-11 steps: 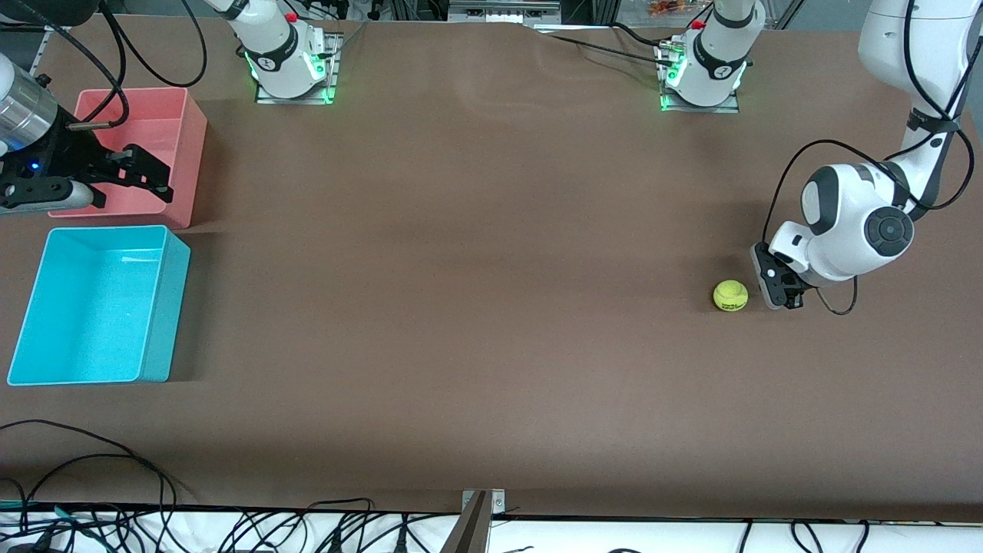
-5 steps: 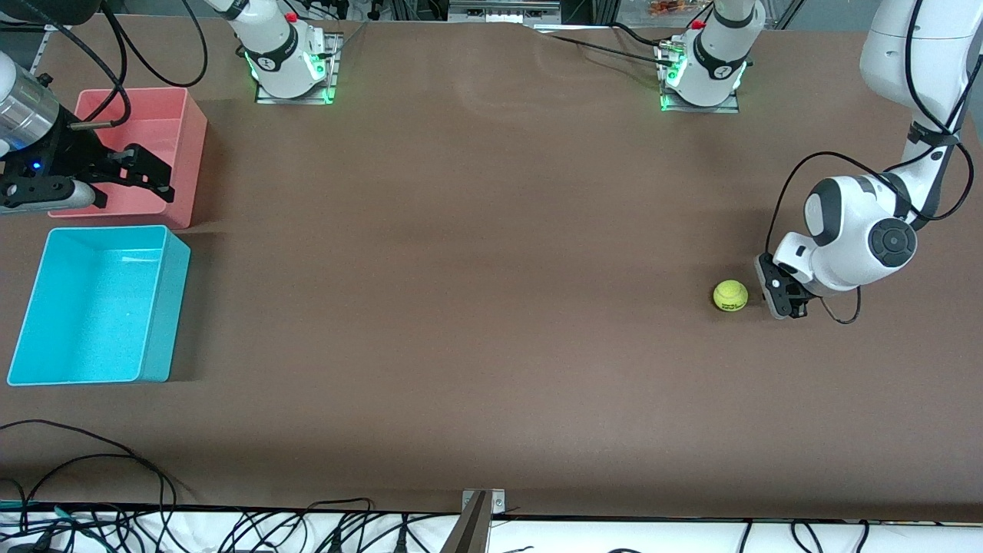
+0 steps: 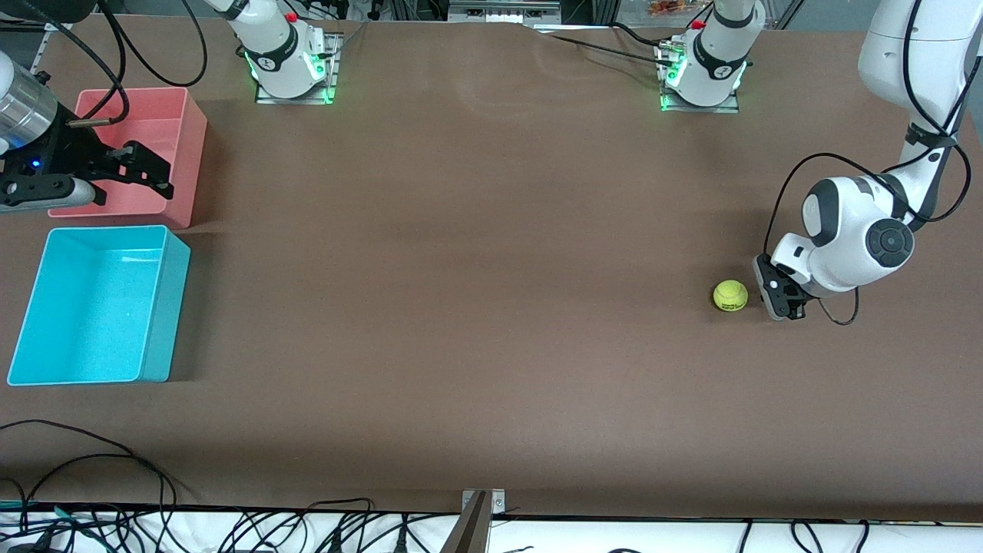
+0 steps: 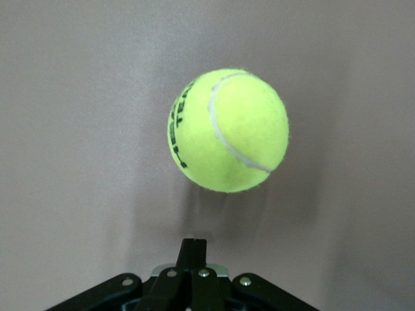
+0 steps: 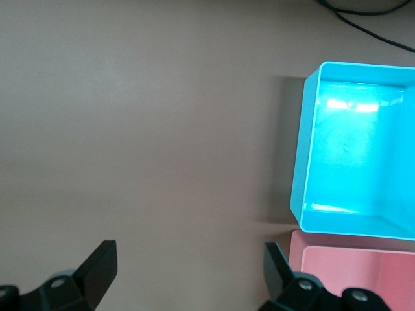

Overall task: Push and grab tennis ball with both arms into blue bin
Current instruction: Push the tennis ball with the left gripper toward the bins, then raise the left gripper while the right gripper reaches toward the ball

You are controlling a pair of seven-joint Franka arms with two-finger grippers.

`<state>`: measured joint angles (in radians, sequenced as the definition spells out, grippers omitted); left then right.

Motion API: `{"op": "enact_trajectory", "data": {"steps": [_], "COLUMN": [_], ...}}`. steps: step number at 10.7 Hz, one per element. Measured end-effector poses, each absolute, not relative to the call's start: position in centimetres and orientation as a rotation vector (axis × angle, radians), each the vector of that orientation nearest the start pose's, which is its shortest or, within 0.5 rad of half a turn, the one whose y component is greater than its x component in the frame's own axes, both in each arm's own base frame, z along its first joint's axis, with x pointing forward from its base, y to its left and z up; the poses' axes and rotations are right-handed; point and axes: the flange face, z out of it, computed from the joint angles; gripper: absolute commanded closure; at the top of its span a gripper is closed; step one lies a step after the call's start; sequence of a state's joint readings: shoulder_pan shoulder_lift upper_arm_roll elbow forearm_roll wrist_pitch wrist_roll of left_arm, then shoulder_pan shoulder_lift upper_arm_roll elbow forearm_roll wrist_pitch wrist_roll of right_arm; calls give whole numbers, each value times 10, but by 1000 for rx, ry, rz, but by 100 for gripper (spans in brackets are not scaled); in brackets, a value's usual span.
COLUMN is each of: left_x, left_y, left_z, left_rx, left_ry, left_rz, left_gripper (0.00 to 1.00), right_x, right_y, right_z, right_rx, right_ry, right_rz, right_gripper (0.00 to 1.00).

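Left end effector [image 3: 781, 299] low beside tennis ball [image 3: 730, 296], ready to push.

Front: ball toward blue bin [image 3: 96, 305] from shut fingers. Left wrist: ball [image 4: 228, 130] dead ahead on surface (apart). Right wrist: right end effector [image 5: 188, 272] wide open, empty, waiting by pink bin [image 5: 350, 272].

Even overhead light — soft shadows, sharp focus

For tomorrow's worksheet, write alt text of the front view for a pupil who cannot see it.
A yellow-green tennis ball lies on a brown table, with the left gripper low beside it, toward the left arm's end. At the right arm's end, the right gripper hangs open over a pink-red bin, with the empty blue bin beside it, nearer the camera.
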<state>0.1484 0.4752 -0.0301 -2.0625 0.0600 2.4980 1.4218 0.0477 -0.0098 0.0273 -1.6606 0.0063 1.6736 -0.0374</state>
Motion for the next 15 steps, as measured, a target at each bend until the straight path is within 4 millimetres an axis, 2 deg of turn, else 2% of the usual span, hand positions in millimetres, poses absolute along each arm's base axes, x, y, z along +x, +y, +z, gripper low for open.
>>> {"op": "enact_trajectory", "data": {"steps": [3, 4, 5, 6, 7, 8, 9, 12, 13, 14, 15], "left_x": [587, 589, 592, 592, 588, 583, 585, 602, 604, 605, 603], "left_y": [59, 45, 14, -36, -96, -139, -148, -94, -88, -89, -95], "left_z": [184, 183, 184, 186, 189, 194, 198, 209, 219, 235, 257], "left_rx": [-2442, -2458, -2512, -2612, -2689, -2694, -2691, -2702, -2698, -2687, -2670], "left_ry": [1972, 1956, 1902, 1799, 1709, 1665, 1633, 1565, 1554, 1553, 1563], "left_rz": [24, 11, -13, -41, -55, -59, -46, -47, -56, -51, -31], "left_gripper": [100, 100, 100, 100, 100, 100, 100, 100, 80, 57, 40], "right_x": [557, 557, 557, 557, 558, 558, 558, 559, 560, 561, 562], "right_y": [49, 49, 49, 46, 42, 38, 33, 32, 33, 35, 37], "right_z": [597, 597, 597, 597, 597, 597, 597, 596, 592, 584, 575], "right_rx": [-3127, -3127, -3127, -3127, -3128, -3128, -3129, -3129, -3128, -3128, -3127], "right_ry": [-192, -192, -191, -185, -173, -160, -150, -150, -152, -156, -161], "right_rz": [-38, -38, -38, -38, -38, -39, -39, -47, -52, -57, -57], "right_gripper": [0, 0, 0, 0, 0, 0, 0, 0, 0, 0, 0]}}
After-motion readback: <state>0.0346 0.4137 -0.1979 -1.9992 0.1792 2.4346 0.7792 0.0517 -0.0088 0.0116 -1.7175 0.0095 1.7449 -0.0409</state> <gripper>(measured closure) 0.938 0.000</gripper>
